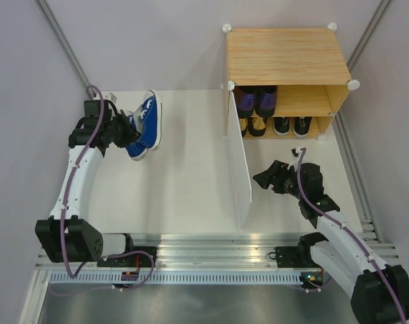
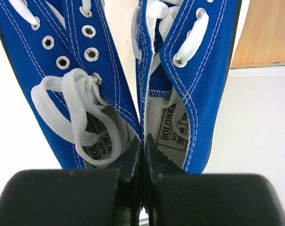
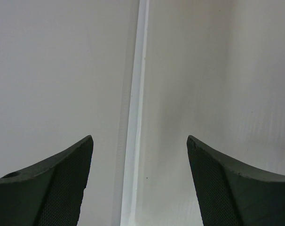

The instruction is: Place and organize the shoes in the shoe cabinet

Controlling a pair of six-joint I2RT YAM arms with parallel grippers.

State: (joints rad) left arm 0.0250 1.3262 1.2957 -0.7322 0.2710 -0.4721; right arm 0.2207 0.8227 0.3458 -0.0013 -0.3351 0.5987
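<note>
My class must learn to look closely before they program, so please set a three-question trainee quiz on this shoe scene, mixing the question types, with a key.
1. True or false: the right pincer is holding a shoe.
2. What is the left pincer clamped on? A) the sneakers B) a black shoe C) nothing
3. Fill in: the purple shoes stand on the cabinet's ____ shelf.

Key: 1 false, it is open and empty; 2 A; 3 upper.
</note>
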